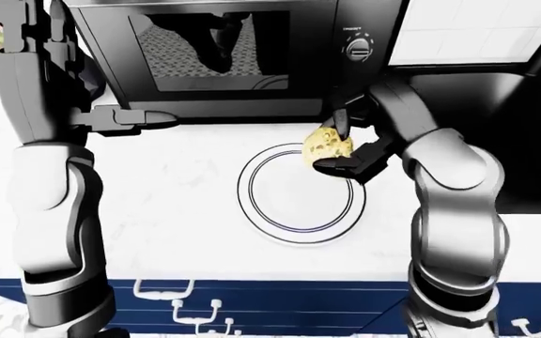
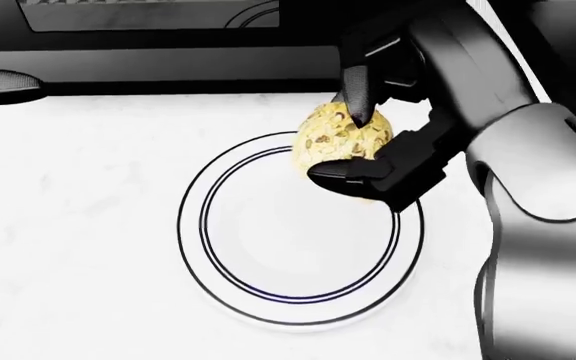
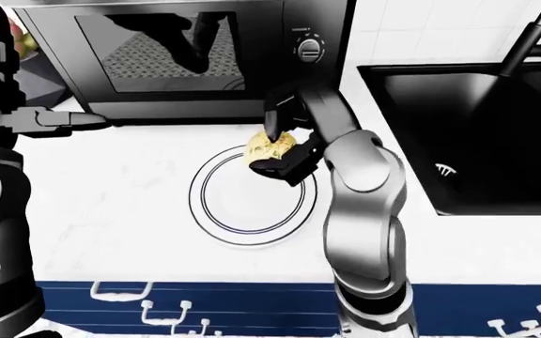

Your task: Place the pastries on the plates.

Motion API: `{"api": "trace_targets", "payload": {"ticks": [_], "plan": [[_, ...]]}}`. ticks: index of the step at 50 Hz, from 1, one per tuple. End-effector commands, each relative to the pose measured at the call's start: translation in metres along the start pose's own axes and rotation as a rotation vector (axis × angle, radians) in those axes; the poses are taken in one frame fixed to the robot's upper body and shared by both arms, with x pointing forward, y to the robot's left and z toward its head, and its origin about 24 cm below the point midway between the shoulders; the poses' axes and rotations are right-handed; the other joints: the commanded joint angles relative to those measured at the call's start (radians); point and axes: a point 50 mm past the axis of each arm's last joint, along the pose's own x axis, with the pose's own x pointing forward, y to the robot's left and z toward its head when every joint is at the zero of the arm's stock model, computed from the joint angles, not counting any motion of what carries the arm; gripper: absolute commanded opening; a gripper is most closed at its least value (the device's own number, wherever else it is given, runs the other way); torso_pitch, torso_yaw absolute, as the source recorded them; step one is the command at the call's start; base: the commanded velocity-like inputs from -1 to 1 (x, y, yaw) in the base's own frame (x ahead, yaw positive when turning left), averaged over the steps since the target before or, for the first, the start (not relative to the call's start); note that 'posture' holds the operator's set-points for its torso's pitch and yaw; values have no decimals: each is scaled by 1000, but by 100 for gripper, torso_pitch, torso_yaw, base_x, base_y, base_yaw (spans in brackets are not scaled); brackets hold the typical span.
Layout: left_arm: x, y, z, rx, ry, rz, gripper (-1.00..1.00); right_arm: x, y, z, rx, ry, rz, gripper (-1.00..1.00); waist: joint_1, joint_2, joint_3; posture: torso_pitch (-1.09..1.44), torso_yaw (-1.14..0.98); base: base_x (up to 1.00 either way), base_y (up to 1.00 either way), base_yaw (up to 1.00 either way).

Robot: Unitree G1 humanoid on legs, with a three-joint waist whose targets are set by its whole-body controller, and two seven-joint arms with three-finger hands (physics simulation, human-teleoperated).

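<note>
Blue drawers [image 1: 252, 299] with white handles along the bottom of the left-eye view, under a white counter [image 2: 78, 225]. On the counter, a round white plate [image 2: 268, 289] with thin dark rings near its rim. Just over the plate's upper right edge, the right hand [image 2: 368, 150] with its black fingers [image 2: 343, 174] pinching a lumpy yellow pastry [image 2: 340, 135] with brown bits, one finger on top and one below. Cannot tell if the pastry touches the plate or sits a little above it. Off to the left, the left hand [image 1: 134, 118] held out flat over the counter, well apart from the plate, fingers close together and pointing forward, only the thumb pointing right, holding nothing. Past the plate, a dark microwave [image 1: 214, 49] with a glass door and a round knob [image 1: 359, 46]. To the right in the right-eye view, a black sink [image 3: 477, 134] with a dark tap [image 3: 531, 42].
</note>
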Motion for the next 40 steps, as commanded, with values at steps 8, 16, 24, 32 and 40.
{"api": "trace_targets", "payload": {"ticks": [8, 16, 24, 32, 40], "plan": [[2, 5, 15, 12, -81, 13, 100, 1, -1, 12, -58, -33, -17, -100, -3, 8, -30, 0, 0, 0, 0, 0], [1, 7, 16, 16, -82, 16, 100, -5, 11, 12, -103, -18, 38, -100, -7, 12, -30, 0, 0, 0, 0, 0], [0, 9, 16, 24, -81, 19, 100, -16, 16, 11, -146, -7, 80, -100, -10, 16, -26, 0, 0, 0, 0, 0], [-1, 9, 15, 25, -79, 20, 100, -14, 18, 8, -152, 6, 92, -41, -12, 19, -26, 0, 0, 0, 0, 0], [0, 10, 18, 32, -84, 23, 100, -22, 20, 10, -149, 8, 118, 86, -12, 20, -22, 0, 0, 0, 0, 0]]}}
